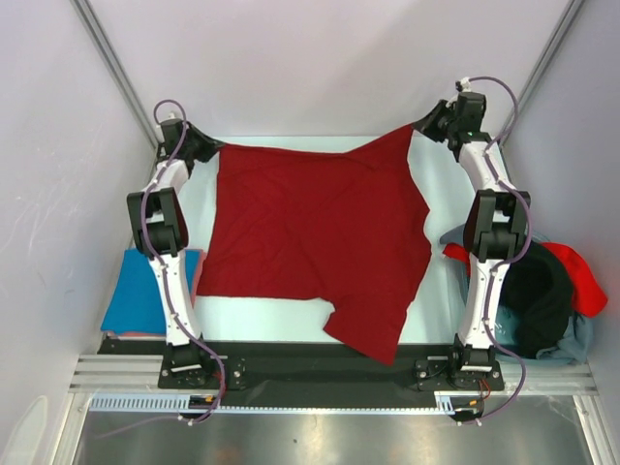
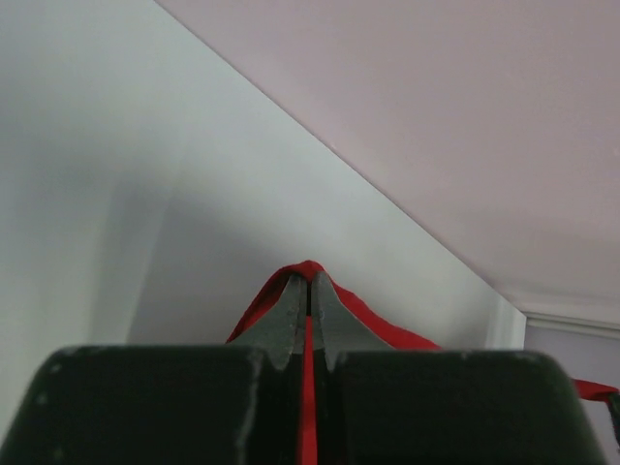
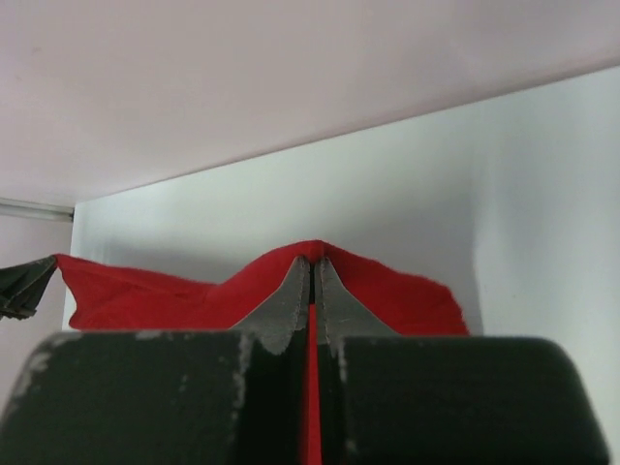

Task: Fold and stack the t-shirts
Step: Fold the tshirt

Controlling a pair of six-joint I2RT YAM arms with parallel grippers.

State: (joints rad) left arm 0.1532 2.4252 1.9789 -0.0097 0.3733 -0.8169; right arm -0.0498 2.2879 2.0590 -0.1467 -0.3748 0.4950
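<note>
A dark red t-shirt lies spread over the white table, its near part hanging over the front edge. My left gripper is shut on the shirt's far left corner; the left wrist view shows red cloth pinched between the closed fingers. My right gripper is shut on the far right corner, lifted a little; the right wrist view shows the cloth between its fingers. A folded bright blue shirt lies at the left.
A pile of unfolded shirts lies at the right: black, brighter red and pale grey-blue. White walls enclose the table at the back and sides. A black rail holds the arm bases.
</note>
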